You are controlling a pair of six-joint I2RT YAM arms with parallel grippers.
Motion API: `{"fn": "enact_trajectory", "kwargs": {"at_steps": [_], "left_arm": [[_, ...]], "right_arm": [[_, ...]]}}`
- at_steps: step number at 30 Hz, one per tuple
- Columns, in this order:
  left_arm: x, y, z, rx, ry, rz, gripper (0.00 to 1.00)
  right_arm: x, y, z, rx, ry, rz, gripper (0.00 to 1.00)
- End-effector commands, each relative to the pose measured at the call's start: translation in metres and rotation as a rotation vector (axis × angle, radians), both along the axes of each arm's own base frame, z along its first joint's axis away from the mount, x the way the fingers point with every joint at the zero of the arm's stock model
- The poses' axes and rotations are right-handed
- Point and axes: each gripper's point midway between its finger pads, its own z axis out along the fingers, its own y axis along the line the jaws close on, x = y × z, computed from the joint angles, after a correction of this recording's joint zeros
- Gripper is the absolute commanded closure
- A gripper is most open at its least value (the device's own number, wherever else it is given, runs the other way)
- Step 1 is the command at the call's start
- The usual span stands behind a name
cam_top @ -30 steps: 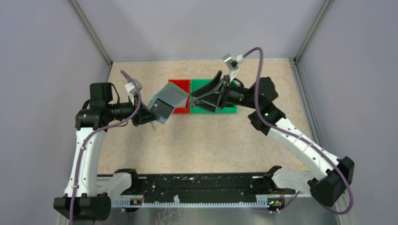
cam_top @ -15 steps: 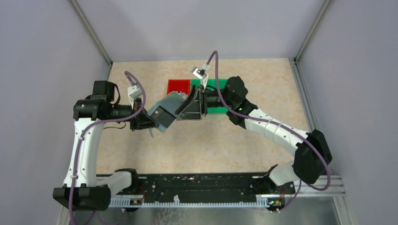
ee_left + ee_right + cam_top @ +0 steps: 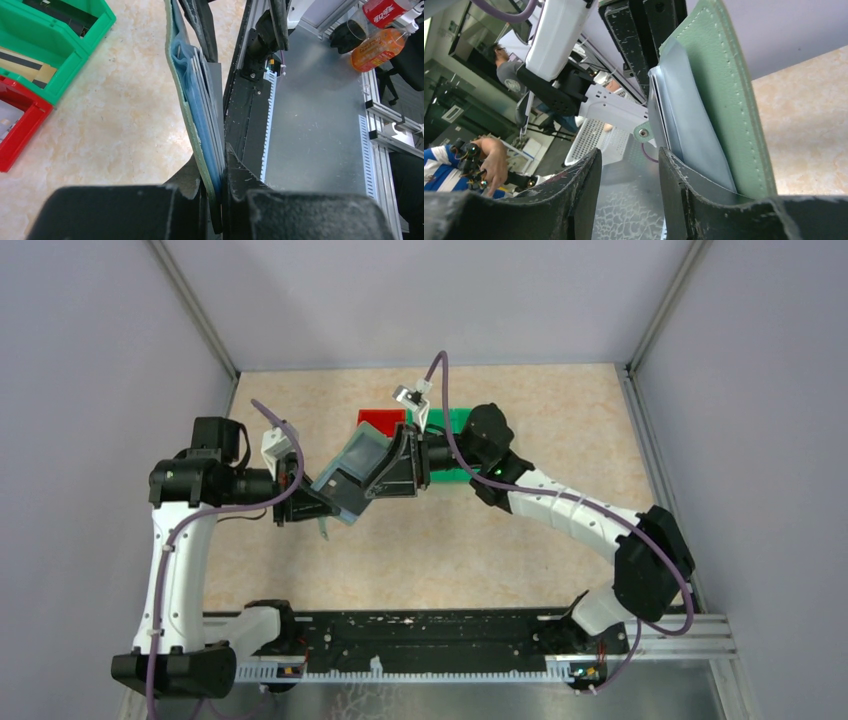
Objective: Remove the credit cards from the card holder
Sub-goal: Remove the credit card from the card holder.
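Observation:
My left gripper (image 3: 318, 502) is shut on the lower edge of the grey-green card holder (image 3: 352, 468) and holds it open and tilted above the table. In the left wrist view the holder (image 3: 181, 85) stands edge-on in the gripper (image 3: 217, 175), with its pale blue pockets and a dark grey credit card (image 3: 216, 87) in them. The dark card also shows in the top view (image 3: 346, 484). My right gripper (image 3: 392, 468) is open at the holder's right edge. In the right wrist view its jaws (image 3: 630, 170) are apart and empty, with one finger (image 3: 689, 195) against the holder's blue-grey inside (image 3: 686, 125).
A red bin (image 3: 380, 421) and a green bin (image 3: 458, 424) stand side by side on the table behind the grippers; both show in the left wrist view, the green one (image 3: 60, 47) and the red one (image 3: 22, 125). The black rail (image 3: 420, 640) runs along the near edge.
My right arm has swung left from over the green bin to the holder, its jaws open. My left gripper has kept its hold and shifted the holder slightly.

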Motion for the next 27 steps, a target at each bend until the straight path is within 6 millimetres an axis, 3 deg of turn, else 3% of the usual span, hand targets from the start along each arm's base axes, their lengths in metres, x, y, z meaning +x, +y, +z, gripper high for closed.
{"fn": "enact_trajectory", "kwargs": {"at_steps": [1, 7, 15, 27], "left_arm": [[-0.009, -0.007, 0.023, -0.081, -0.067, -0.055, 1.0], [-0.011, -0.008, 0.026, -0.091, -0.071, -0.057, 1.0], [-0.015, -0.008, 0.026, -0.097, -0.08, -0.063, 1.0], [-0.019, -0.009, 0.032, -0.12, -0.088, -0.072, 1.0]], "right_arm": [[-0.011, 0.004, 0.029, 0.088, -0.071, 0.034, 0.57], [-0.015, 0.005, 0.035, 0.114, -0.083, 0.054, 0.61], [0.006, 0.001, 0.054, 0.097, -0.165, -0.04, 0.61], [0.011, 0.0, 0.048, 0.091, -0.158, -0.05, 0.62]]}}
